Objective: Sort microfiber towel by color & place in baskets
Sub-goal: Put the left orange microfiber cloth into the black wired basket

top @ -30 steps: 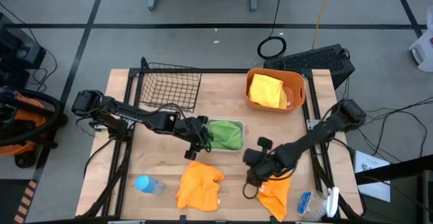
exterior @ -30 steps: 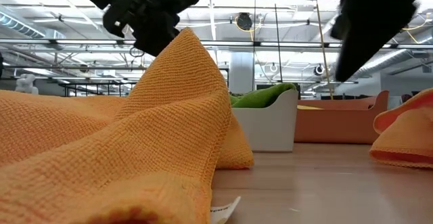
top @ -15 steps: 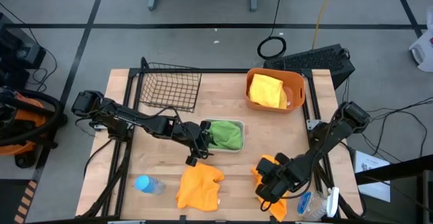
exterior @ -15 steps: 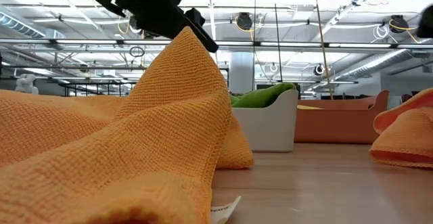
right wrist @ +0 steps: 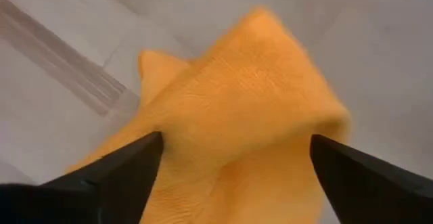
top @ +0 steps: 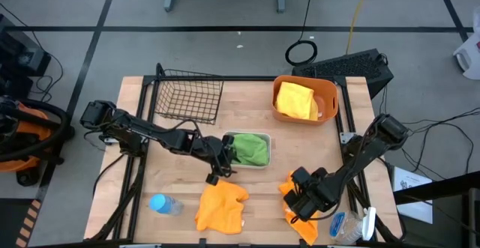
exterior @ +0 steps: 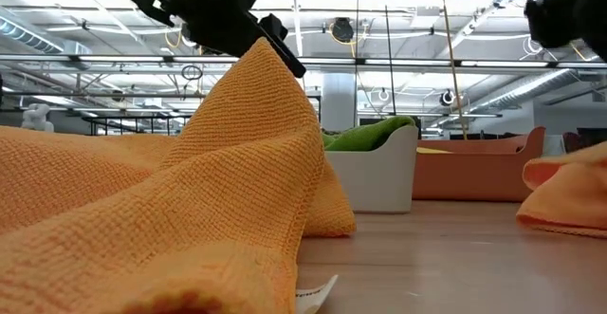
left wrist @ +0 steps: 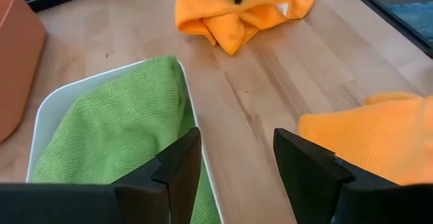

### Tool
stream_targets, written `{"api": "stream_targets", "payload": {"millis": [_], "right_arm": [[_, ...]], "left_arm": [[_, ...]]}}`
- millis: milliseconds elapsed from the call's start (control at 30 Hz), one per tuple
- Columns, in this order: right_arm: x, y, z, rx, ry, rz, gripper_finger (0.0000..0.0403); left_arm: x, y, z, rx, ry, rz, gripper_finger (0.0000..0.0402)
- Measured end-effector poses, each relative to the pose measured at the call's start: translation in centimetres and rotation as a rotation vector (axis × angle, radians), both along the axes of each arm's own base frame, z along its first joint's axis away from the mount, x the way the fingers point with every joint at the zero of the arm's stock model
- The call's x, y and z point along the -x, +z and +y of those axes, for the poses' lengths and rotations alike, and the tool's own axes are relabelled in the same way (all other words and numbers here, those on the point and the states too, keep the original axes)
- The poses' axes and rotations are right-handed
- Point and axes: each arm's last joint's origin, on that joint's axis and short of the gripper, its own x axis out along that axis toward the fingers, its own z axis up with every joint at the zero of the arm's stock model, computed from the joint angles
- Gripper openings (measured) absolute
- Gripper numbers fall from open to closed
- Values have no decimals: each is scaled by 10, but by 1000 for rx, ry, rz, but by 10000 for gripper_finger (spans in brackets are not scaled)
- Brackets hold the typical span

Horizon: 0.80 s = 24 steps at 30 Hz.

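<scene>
Tabletop [top: 180, 139], pale wood, seen from above; clock directions taken from its centre in the high view.

Black wire-mesh basket [top: 187, 94] at 11 o'clock, near the far edge. Nothing visible inside it.

Orange plastic tub [top: 330, 91] at 1 o'clock, holding a folded yellow towel [top: 295, 100].

White tray [top: 264, 137] close to centre, filled by a green towel [top: 251, 149]; in the low view the green cloth rises above the tray wall.

Orange towel [top: 220, 205] at 6 o'clock, crumpled, lying loose on the wood. In the low view it fills the left and centre of the near foreground and hides the tabletop behind it.

Second orange towel [top: 294, 192] at 4 o'clock, near the front edge, largely covered by the right arm; only its edges show from above.

Blue-capped bottle [top: 165, 204] at 7 o'clock, lying on its side.

Left gripper [top: 220, 165] hangs just beside the tray's 8 o'clock corner, above the first orange towel; fingers [left wrist: 177, 166] part-way apart, nothing between them.

Right gripper [top: 298, 203] sits over the second orange towel; fingers [right wrist: 115, 173] wide, straddling a raised fold of the cloth. Whether they touch it is not clear.

Objects at the front right corner, beyond the right arm, include a clear plastic bottle with a blue label.
</scene>
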Motion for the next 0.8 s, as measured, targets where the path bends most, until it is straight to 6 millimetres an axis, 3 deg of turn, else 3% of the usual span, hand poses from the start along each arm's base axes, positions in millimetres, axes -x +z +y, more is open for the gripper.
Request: {"api": "stream_targets", "payload": {"millis": [167,400,533,800], "right_arm": [[9,-28,-5,-34,-29,59,382],[16,-47,-12,-35,-24,46,354],[15,-47,-13,3,-24,7,278],[11,-48,-12,49,-10,-94,42]], "left_arm": [[1,0,-3,0,-11,0,192],[1,0,-4,14,-1,1,192],[0,2,-4,24,3,-14,192],[-2,4,-4,30,4,-41,192]]}}
